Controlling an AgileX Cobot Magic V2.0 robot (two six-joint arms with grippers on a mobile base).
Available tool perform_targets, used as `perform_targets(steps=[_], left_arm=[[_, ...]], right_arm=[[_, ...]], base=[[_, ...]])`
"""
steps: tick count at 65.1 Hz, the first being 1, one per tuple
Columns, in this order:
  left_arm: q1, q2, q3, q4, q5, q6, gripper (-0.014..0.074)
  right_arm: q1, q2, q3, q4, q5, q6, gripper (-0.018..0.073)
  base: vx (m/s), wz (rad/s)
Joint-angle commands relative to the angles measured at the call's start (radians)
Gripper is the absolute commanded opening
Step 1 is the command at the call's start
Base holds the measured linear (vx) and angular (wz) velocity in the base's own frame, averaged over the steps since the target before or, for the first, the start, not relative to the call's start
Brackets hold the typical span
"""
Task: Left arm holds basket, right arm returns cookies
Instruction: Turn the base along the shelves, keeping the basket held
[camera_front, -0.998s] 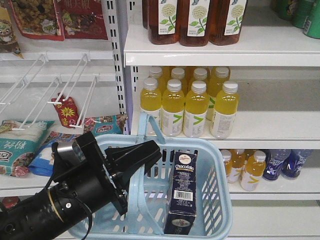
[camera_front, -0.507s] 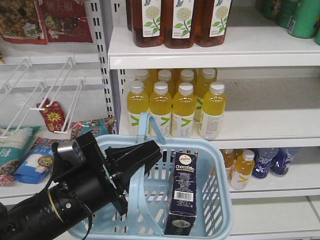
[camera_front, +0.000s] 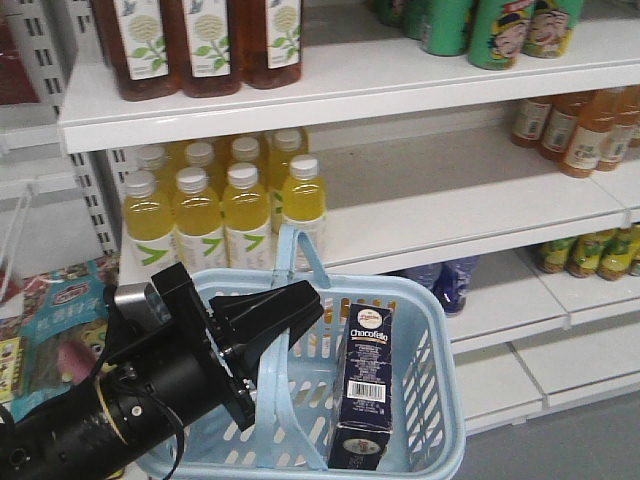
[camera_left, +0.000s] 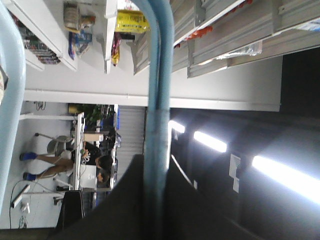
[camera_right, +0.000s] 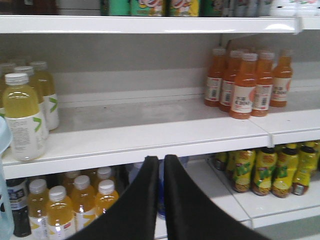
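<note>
The light blue basket (camera_front: 443, 352) hangs in front of the shelves, low in the front view. My left gripper (camera_front: 292, 303) is shut on one of its hoop handles (camera_front: 272, 400). In the left wrist view that handle (camera_left: 159, 75) runs straight between the dark fingers of the left gripper (camera_left: 156, 161). The cookies (camera_front: 362, 388), a tall navy "Chocofello" box, stand upright inside the basket at its right side. In the right wrist view my right gripper (camera_right: 161, 159) is shut with nothing between its fingers and faces the shelves. It does not show in the front view.
White shelves (camera_front: 400, 90) fill the background. Yellow drink bottles (camera_front: 225, 215) stand just behind the basket, brown tea bottles (camera_front: 200, 40) above them, green cans (camera_front: 480, 25) and orange bottles (camera_front: 575, 130) to the right. Snack bags (camera_front: 50, 320) lie at the left. The right wrist view shows orange bottles (camera_right: 247, 82).
The shelves have slid to the left in the front view, bringing the orange bottles and more of the green cans into sight. The basket, the cookies and my left gripper keep their places in the frame.
</note>
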Motion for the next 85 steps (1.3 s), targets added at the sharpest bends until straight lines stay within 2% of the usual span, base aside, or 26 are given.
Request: perform_targets(steps=[1, 85], left_arm=[[-0.005, -0.034, -0.027, -0.023, -0.278, -0.001, -0.0003], [-0.005, -0.034, -0.027, -0.023, -0.278, -0.001, -0.0003]], right_arm=[[0.000, -0.011, 0.018, -0.007, -0.068, -0.004, -0.0006], [0.000, -0.011, 0.018, -0.007, -0.068, -0.004, -0.0006]], base=[[-0.02, -0.58], [-0.03, -0.61]])
